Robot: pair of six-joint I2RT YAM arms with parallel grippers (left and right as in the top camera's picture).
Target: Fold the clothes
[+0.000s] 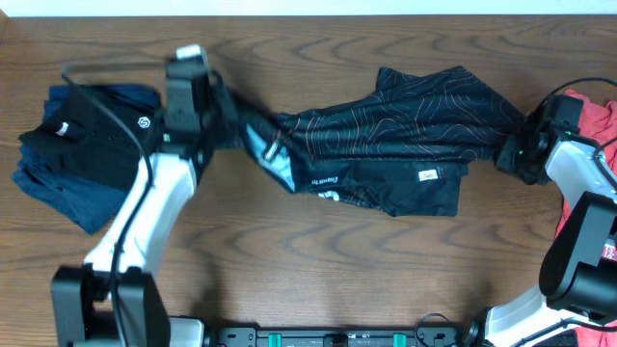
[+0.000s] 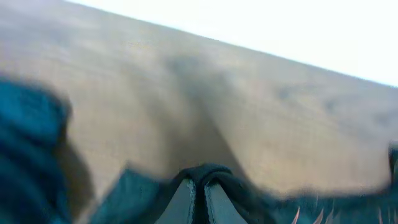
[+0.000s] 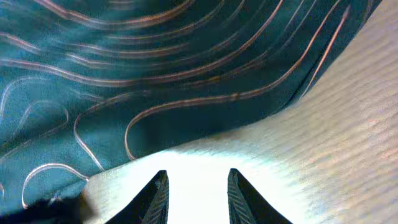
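My left pincer (image 2: 200,186) clamps the black jersey (image 1: 386,145) at centre-left, presumably stretching it flat, while my right pincer (image 3: 196,183) is opening, empty, at the jersey's right end.

Shows black jersey (image 1: 386,145) stretched out, crumpled, on wooden table (image 1: 337,260). Puts left gripper (image 1: 229,120) at jersey's left end, cloth bunched there, and right gripper (image 1: 509,154) at jersey's right end. Places folded black polo (image 1: 82,145) well left of jersey, red T-shirt (image 1: 590,114) right of it.

It is looking like a robotics lab: a left arm (image 1: 145,217) and a right arm (image 1: 583,246) are standing at a wood-grain table (image 1: 318,275).
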